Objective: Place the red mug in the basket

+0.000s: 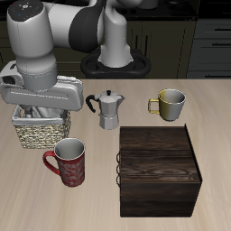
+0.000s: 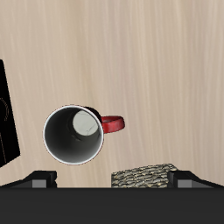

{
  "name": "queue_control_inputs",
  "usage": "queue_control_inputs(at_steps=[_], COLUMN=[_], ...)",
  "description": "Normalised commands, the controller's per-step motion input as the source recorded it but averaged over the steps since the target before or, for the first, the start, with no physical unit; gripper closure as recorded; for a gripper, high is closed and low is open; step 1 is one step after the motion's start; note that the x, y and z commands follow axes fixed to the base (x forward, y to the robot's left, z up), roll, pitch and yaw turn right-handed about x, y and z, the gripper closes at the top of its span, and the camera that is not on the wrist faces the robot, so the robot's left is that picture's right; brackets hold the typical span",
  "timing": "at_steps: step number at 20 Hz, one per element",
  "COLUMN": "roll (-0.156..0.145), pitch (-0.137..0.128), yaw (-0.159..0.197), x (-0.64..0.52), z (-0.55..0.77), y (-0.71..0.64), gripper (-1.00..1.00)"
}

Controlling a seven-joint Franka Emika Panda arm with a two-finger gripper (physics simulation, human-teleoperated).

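Observation:
The red mug stands upright on the table, just in front of the basket and nearer the table's front edge. From above, the red mug shows its grey-white inside and its red loop handle. My gripper hangs low over the basket, and its hand hides part of the lining. In the wrist view the gripper is open, with the fingers wide apart and nothing between them. A piece of the woven basket shows between them. The mug is apart from the fingers.
A dark wooden box stands beside the mug, and its edge shows in the wrist view. Farther back are a metal moka pot and a yellowish-olive mug.

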Motion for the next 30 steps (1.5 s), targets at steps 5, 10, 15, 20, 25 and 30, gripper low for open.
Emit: queue_control_inputs(at_steps=[5, 10, 15, 20, 25, 30], roll=[-0.014, -0.008, -0.022, 0.002, 0.007, 0.008], pitch=[-0.004, -0.014, -0.010, -0.002, 0.025, 0.015], yaw=[0.017, 0.001, -0.010, 0.007, -0.005, -0.032], x=[-0.02, 0.00, 0.01, 0.01, 0.01, -0.11], z=[-0.33, -0.14, -0.16, -0.26, -0.28, -0.27], y=[0.08, 0.00, -0.06, 0.07, 0.06, -0.03], gripper=[-1.00, -1.00, -1.00, -1.00, -1.00, -1.00])
